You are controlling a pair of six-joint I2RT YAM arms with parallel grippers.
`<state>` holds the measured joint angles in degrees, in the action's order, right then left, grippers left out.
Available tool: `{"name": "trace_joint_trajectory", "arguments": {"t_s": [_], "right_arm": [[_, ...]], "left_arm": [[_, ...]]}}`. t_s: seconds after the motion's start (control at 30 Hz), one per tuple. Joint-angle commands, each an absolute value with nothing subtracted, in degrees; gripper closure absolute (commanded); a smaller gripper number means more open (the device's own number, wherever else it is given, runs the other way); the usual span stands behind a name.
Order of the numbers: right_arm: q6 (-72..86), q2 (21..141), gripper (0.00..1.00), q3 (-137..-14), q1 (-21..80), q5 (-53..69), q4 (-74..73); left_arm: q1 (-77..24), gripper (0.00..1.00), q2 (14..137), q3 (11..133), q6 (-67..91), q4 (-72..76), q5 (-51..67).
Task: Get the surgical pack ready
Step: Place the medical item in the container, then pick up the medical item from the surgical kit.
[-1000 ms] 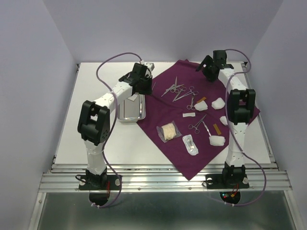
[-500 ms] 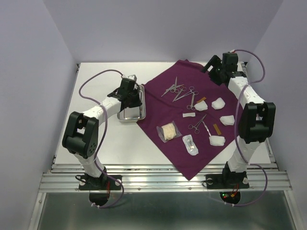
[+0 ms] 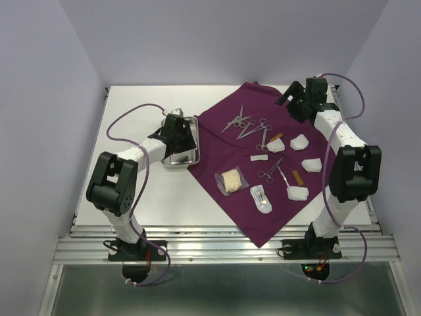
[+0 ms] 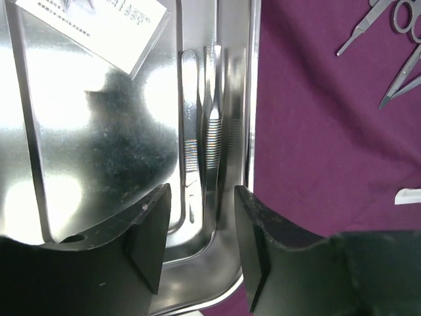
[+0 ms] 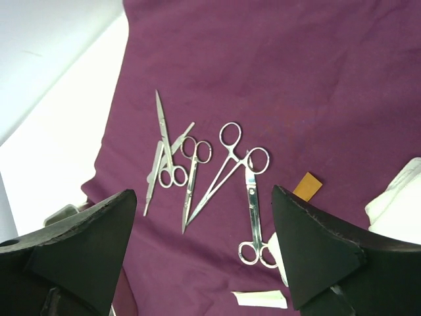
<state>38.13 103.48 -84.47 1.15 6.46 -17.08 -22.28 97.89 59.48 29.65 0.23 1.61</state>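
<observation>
Pale lilac walls enclose a white tabletop (image 3: 131, 191), with a plum-purple cloth (image 3: 217, 141) spread diagonally over its right half. A small steel tray (image 3: 177, 164) sits at the cloth's left edge, its rim touching the fabric. Lying flat in the tray are ribbed steel forceps (image 4: 212, 131), a second slim steel tool just beside them, and a printed white packet (image 4: 99, 26) at the far end. The left gripper (image 4: 200, 197) hangs low over the tray's near end with its jaws parted, pinching nothing. The right gripper (image 5: 204, 197) hovers above the cloth's far corner, jaws spread wide and empty. The job looks barely begun. A tangle of scissors and clamps (image 3: 245, 124) lies near the cloth's far edge, not yet in the tray. White gauze pads (image 3: 299, 140) are scattered toward its right edge, and two clear packets (image 3: 262, 199) lie near its front corner. The crossed instruments would likely be awkward to lift singly, and the left arm covers much of the tray. Any wrapping of the cloth seems blocked while the loose items lie on it.
</observation>
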Motion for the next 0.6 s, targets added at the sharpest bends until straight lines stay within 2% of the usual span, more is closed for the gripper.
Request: {"name": "trace_joint_trajectory", "arguments": {"t_s": [0.0, 0.1, 0.23, 0.43, 0.57], "right_arm": [[37.4, 99.5, 0.11, -83.4, 0.8, 5.9, -14.7], [37.3, 98.8, 0.11, -83.2, 0.8, 5.8, -14.9], [37.2, 98.3, 0.11, -82.6, 0.8, 5.7, -14.9], [36.9, 96.9, 0.11, -81.0, 0.8, 5.6, -15.2], [36.6, 95.3, 0.11, -79.4, 0.8, 5.0, -15.8]], "left_arm": [[-22.2, 0.45, 96.1, 59.1, 29.2, 2.5, 1.3], [-22.6, 0.45, 94.0, 61.2, 27.8, 0.5, 0.0], [-24.7, 0.45, 93.2, 66.8, 23.8, -2.9, -7.6], [-29.8, 0.45, 100.9, 81.3, 13.4, -6.4, -10.4], [-32.6, 0.45, 110.8, 94.5, 6.1, -10.2, -9.1]]}}
